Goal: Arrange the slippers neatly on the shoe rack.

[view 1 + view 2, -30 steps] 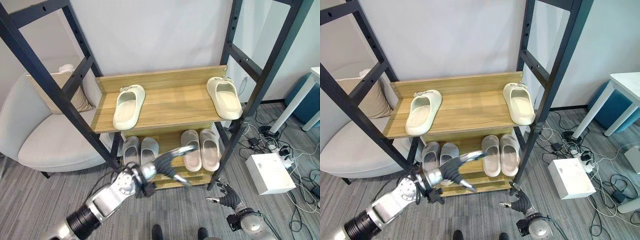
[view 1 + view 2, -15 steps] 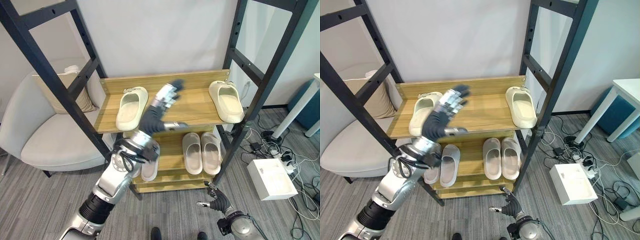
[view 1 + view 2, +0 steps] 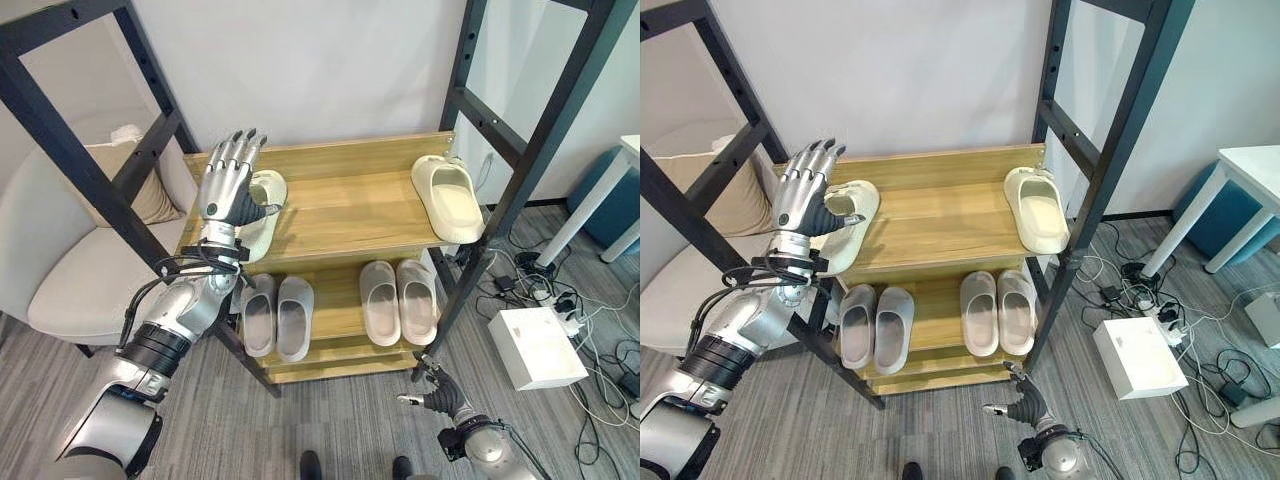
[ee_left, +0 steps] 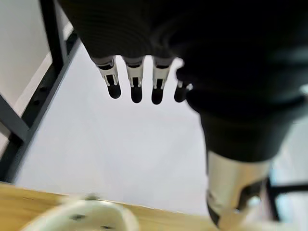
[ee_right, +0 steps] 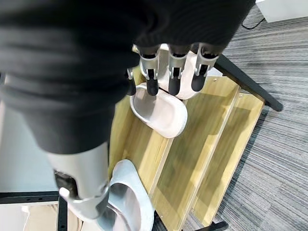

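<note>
Since half a second ago, the left hand (image 3: 228, 185) has swung from the middle of the top shelf to its left end, where it now stands upright with straight, spread fingers, holding nothing. It covers part of the left cream slipper (image 3: 258, 212), so whether the palm touches the slipper cannot be told. The right cream slipper (image 3: 447, 196) lies at the far right end of the same shelf of the shoe rack (image 3: 340, 200), well apart from the first one.

On the lower shelf, a grey pair (image 3: 275, 314) lies on the left and a pinkish pair (image 3: 399, 300) on the right. A black frame post (image 3: 95, 165) crosses in front of the rack's left side. A pale armchair (image 3: 70, 270) with a cushion (image 3: 140, 185) stands to the left, and a white box (image 3: 538, 345) lies on the floor to the right.

The right hand (image 3: 437, 392) hangs well above the floor, fingers relaxed and empty; its wrist view looks down at the pinkish pair.
</note>
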Tool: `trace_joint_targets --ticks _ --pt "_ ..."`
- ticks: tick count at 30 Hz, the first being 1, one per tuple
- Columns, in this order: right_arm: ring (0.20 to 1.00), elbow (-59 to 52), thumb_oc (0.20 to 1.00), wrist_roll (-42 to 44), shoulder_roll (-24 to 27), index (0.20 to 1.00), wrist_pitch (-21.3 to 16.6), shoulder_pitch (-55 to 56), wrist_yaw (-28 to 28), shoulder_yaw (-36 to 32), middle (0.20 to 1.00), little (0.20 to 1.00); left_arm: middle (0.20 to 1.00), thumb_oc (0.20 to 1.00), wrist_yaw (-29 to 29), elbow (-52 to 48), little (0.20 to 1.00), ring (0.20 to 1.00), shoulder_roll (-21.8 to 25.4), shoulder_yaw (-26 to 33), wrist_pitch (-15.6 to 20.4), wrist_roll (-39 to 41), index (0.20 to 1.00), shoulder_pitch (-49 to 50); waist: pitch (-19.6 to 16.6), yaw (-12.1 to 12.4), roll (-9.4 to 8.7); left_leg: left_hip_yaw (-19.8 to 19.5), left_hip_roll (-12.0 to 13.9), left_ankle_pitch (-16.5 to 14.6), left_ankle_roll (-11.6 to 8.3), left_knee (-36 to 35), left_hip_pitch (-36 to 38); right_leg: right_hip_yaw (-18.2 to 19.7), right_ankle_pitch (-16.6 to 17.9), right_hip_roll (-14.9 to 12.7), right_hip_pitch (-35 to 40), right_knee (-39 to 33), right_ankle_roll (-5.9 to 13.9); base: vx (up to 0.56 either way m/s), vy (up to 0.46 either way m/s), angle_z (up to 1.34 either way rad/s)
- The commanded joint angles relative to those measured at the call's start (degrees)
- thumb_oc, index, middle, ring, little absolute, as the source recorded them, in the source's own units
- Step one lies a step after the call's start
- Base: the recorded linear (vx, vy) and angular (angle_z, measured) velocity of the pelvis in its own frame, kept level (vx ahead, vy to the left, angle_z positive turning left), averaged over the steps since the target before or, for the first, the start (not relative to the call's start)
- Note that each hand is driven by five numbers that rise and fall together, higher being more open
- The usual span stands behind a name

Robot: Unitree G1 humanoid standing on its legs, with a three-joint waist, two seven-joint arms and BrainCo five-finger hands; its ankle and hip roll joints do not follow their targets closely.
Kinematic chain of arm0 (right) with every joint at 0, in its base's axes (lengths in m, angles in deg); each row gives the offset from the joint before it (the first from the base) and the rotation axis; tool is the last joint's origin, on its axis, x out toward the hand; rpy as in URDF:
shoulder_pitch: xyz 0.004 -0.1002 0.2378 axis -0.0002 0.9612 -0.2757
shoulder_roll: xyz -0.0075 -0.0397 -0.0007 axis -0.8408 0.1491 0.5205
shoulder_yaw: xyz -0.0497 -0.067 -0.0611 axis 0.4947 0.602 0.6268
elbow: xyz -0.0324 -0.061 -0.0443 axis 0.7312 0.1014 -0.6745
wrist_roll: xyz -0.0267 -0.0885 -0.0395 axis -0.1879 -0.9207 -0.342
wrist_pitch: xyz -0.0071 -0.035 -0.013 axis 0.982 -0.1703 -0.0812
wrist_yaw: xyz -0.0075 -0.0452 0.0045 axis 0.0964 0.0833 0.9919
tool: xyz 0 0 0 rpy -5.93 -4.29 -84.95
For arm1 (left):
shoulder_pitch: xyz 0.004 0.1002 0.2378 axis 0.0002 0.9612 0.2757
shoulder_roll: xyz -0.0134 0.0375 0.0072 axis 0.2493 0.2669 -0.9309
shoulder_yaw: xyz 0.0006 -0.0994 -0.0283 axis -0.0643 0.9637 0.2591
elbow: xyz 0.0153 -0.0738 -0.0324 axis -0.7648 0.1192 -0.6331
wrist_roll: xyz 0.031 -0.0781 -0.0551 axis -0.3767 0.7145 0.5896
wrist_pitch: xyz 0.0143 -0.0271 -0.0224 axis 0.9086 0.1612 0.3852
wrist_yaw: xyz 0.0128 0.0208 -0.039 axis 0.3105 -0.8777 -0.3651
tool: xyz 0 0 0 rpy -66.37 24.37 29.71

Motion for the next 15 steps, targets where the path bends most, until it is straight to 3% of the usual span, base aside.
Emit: trace_joint_targets --ticks 1,7,14,15 --pt "1.000 -5.2 1.000 0.6 1.3 1.000 -3.6 -2.6 0.7 -0.7 1.000 1.000 1.000 1.000 -0.5 6.1 1.000 1.000 4.3 -2.4 -3.2 -6.5 1.000 -13.5 3.1 -0.4 0.28 -0.3 -0.1 -8.9 -0.89 0.1 5.5 -0.8 -6.7 -1.9 1.5 2.3 4.16 0.01 0.014 -0.12" --pt "1.000 -6.9 1.000 1.6 2.8 1.000 -3.9 -2.0 1.4 -1.7 1.000 1.000 1.000 1.000 1.8 12.5 1.000 1.000 9.5 -6.7 -6.0 -10.3 1.000 -19.9 4.4 -1.2 0.20 0.5 0.0 -8.9 -0.78 0.1 4.0 0.3 -6.4 -1.7 -0.9 2.7 4.49 0.00 0.018 -0.12" --pt "1.000 -8.1 1.000 2.2 3.1 1.000 -3.8 -2.0 1.4 -2.5 1.000 1.000 1.000 1.000 3.7 18.9 1.000 1.000 10.4 -9.8 -8.2 -9.9 1.000 -25.5 6.4 -1.8 -0.46 1.0 -0.1 -8.5 -0.51 0.1 2.0 1.1 -5.9 -1.4 -3.9 3.3 4.63 -0.01 0.023 -0.08" --pt "1.000 -8.4 1.000 2.5 3.2 1.000 -3.8 -1.8 1.3 -2.7 1.000 1.000 0.573 0.573 3.9 20.1 0.573 0.573 10.8 -10.6 -8.3 -9.5 0.573 -26.8 6.6 -1.8 -0.55 1.2 0.0 -8.5 -0.46 0.1 1.7 1.3 -5.8 -1.5 -4.2 3.4 4.71 -0.02 0.028 -0.04"
